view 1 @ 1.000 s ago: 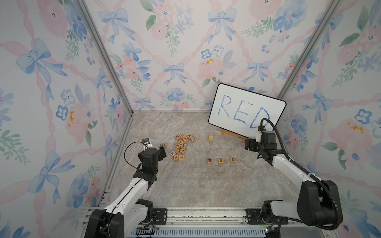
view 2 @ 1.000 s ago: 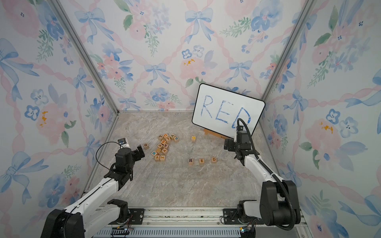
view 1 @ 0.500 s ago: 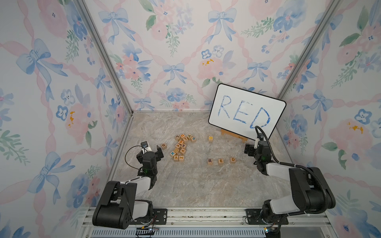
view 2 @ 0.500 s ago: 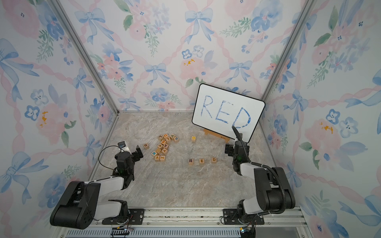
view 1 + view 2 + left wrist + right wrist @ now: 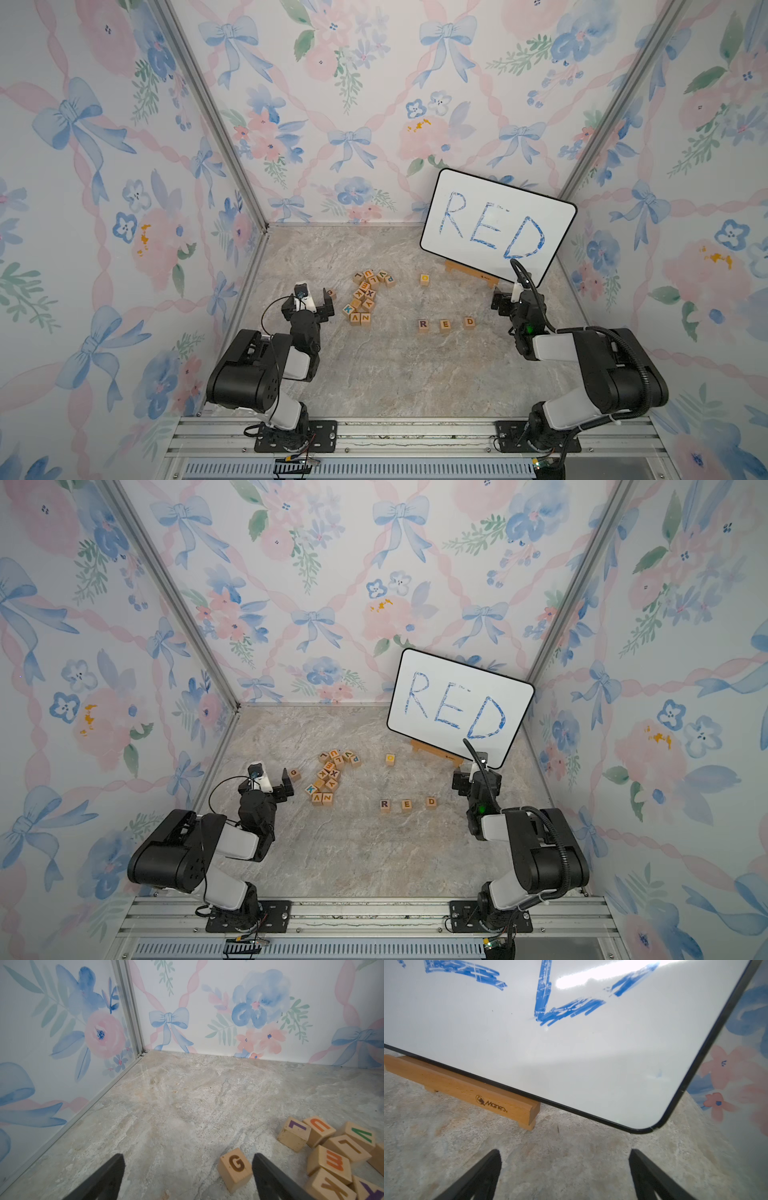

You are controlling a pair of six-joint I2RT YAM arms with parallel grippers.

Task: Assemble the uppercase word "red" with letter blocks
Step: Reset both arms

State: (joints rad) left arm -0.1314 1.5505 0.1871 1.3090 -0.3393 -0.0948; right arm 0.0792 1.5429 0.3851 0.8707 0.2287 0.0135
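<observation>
Three letter blocks stand in a row on the marble floor, reading R (image 5: 423,324), E (image 5: 445,325), D (image 5: 469,321); both top views show them, R (image 5: 385,805) at the left end. My left gripper (image 5: 308,301) is open, low at the left, well away from the row. In the left wrist view that gripper (image 5: 188,1159) has a loose G block (image 5: 235,1168) lying just inside one fingertip, ungripped. My right gripper (image 5: 508,300) is open to the right of the D block. The right wrist view shows its jaws (image 5: 564,1155) with only bare floor between them.
A pile of spare letter blocks (image 5: 363,297) lies right of the left gripper, and a single O block (image 5: 424,279) sits behind the row. The white board (image 5: 494,226) with blue "RED" leans on a wooden stand (image 5: 467,1086) just ahead of the right gripper. Walls close three sides.
Both arms have lowered their grippers a little, still reaching out over the floor. The grippers stayed open and the R, E, D row has not moved.
</observation>
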